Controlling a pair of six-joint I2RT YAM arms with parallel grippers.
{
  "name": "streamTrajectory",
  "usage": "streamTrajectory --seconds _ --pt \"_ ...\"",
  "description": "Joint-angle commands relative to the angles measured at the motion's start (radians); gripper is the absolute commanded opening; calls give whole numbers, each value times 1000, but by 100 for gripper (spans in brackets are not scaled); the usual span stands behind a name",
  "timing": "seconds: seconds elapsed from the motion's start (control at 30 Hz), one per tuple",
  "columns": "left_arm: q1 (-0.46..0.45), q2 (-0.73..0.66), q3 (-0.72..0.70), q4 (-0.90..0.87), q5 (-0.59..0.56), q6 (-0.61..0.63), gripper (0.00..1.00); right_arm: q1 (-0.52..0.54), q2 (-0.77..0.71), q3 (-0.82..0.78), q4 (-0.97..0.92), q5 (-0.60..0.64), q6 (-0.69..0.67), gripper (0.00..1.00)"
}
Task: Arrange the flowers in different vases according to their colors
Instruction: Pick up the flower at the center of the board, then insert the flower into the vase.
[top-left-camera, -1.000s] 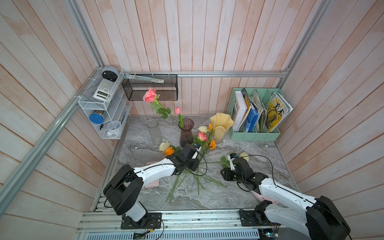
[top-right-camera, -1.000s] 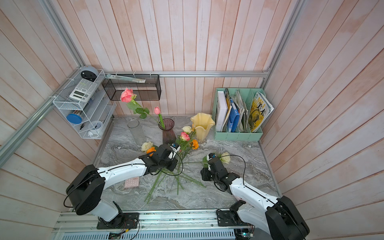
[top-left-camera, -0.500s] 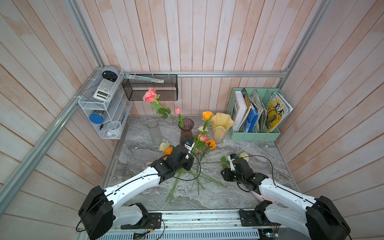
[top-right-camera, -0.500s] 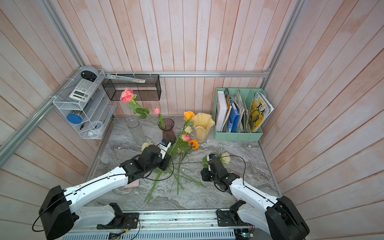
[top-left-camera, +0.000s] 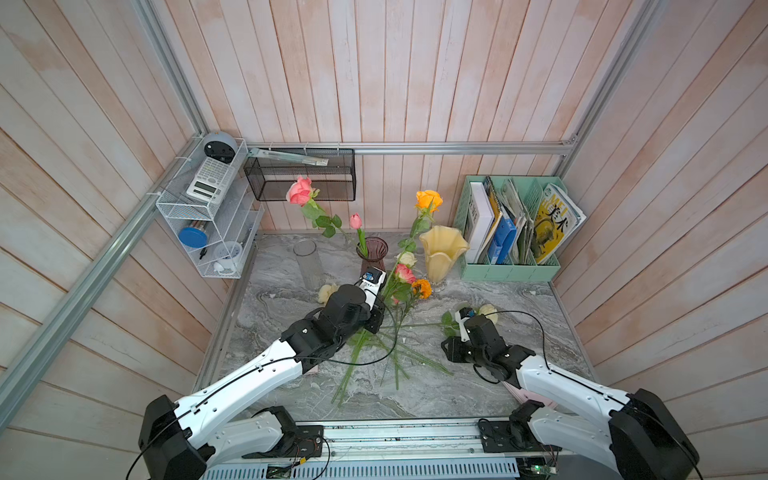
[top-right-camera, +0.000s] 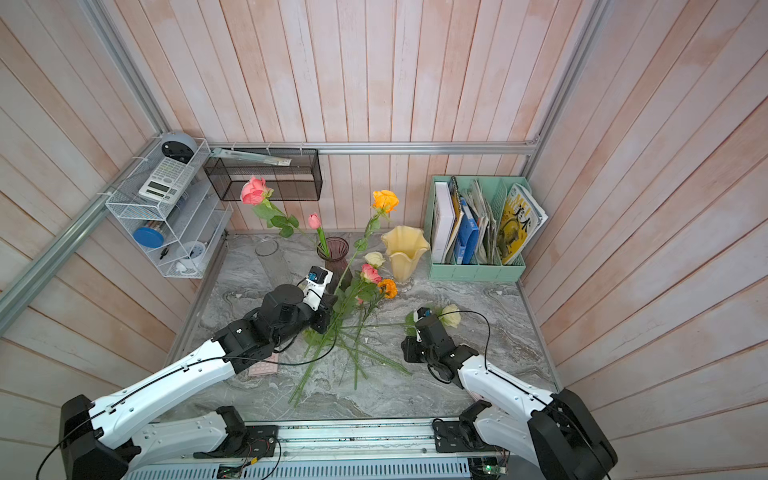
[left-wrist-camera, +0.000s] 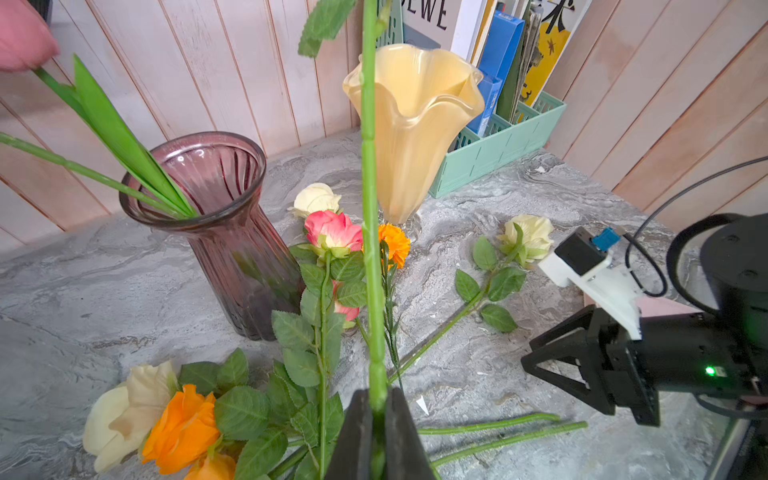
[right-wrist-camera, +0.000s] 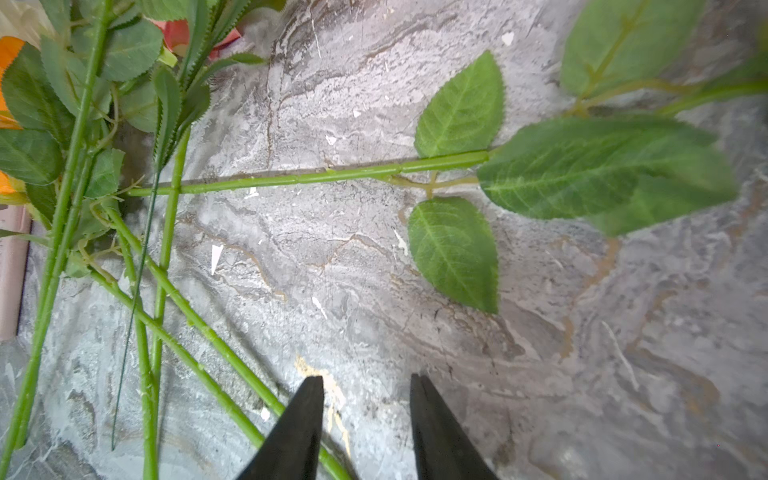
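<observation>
Left wrist view: left gripper (left-wrist-camera: 377, 409) clamps long green stem of orange rose (left-wrist-camera: 368, 166), upright just beside purple vase (left-wrist-camera: 232, 249). Vase holds pink rose (top-left-camera: 300, 191), pink tulip (top-left-camera: 355, 221). Right gripper (right-wrist-camera: 365, 377), well apart from vase: jaws parted, empty.

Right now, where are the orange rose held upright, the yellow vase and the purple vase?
orange rose (top-left-camera: 429, 200): in a top view, on its raised head.
yellow vase (top-left-camera: 441, 259): in a top view, on its body below the ruffled rim.
purple vase (left-wrist-camera: 245, 266): left wrist view, on its ribbed body.
</observation>
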Motion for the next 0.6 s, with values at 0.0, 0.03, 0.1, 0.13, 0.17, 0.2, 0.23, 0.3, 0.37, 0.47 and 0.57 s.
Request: streamTrajectory --seconds 0.0,0.03,0.1,0.13,0.17,0.2,0.23,0.3,0.37,0.47,0.57 --pt "-1 -24 28 77 -53 32 0 -5 10 -12 12 4 13 41" --pt "0 -25 30 98 -65 36 0 -5 11 -12 13 4 13 41" --pt "0 -25 32 139 -78 47 0 -5 16 -13 17 3 13 41" --pt "0 -24 38 154 -82 52 0 -5 18 -12 18 3 13 41" --pt "0 -24 37 175 -85 55 0 -6 20 -12 19 2 13 41" --pt "0 -26 32 204 -86 58 0 -5 22 -10 19 0 13 41" --pt "0 -29 28 229 -88 60 0 -5 25 -10 20 -1 13 41" --pt "1 -33 21 278 -104 60 0 -6 27 -10 21 -1 13 41" --pt "0 -33 18 313 -119 63 0 -6 32 -10 21 -5 12 41" --pt "1 -36 -2 388 -118 68 0 -6 38 -8 23 -8 12 41" --pt "0 -35 -27 487 -118 66 0 -5 44 -9 26 -8 10 41"
